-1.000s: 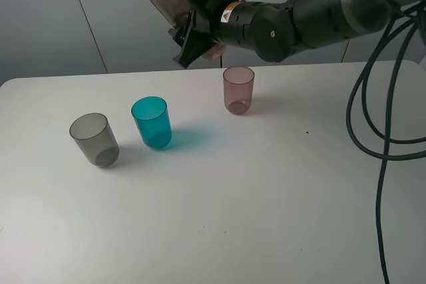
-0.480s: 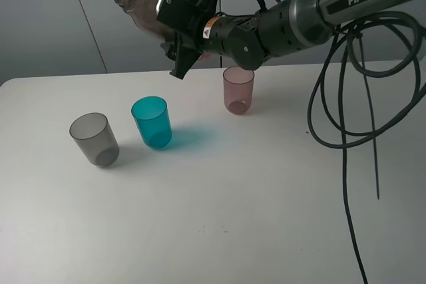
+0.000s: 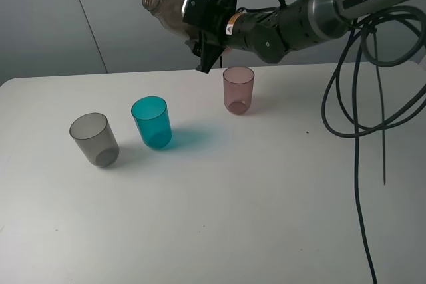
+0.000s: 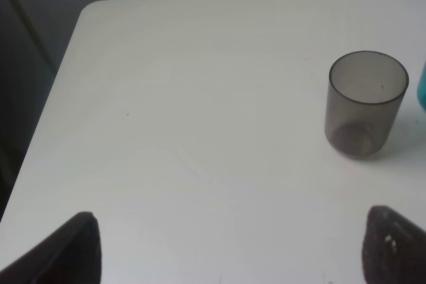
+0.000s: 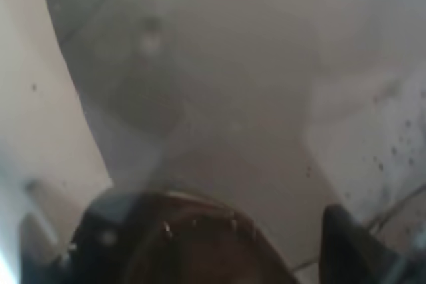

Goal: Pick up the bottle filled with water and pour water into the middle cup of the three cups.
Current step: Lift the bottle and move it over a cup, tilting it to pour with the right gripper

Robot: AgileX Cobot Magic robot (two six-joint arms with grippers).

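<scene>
My right gripper (image 3: pixel 208 26) is shut on the smoky brown-grey bottle (image 3: pixel 168 12) and holds it high above the table, tilted, with its open neck pointing up and left. The bottle fills the right wrist view (image 5: pixel 219 98) close up. The teal middle cup (image 3: pixel 152 122) stands upright below and left of the gripper, between the grey cup (image 3: pixel 94 139) and the pinkish-mauve cup (image 3: pixel 238 89). My left gripper (image 4: pixel 226 251) is open, its fingertips (image 4: pixel 76 247) low over the table's left part, with the grey cup (image 4: pixel 366 103) ahead of it.
The white table (image 3: pixel 253 197) ends at a rounded left corner (image 4: pixel 90 11) with a dark gap beyond it. Black cables (image 3: pixel 359 118) hang from the right arm over the table's right side. A grey wall stands behind.
The right gripper with the bottle has moved right and the bottle's neck has tipped further left. The cups have not moved.
</scene>
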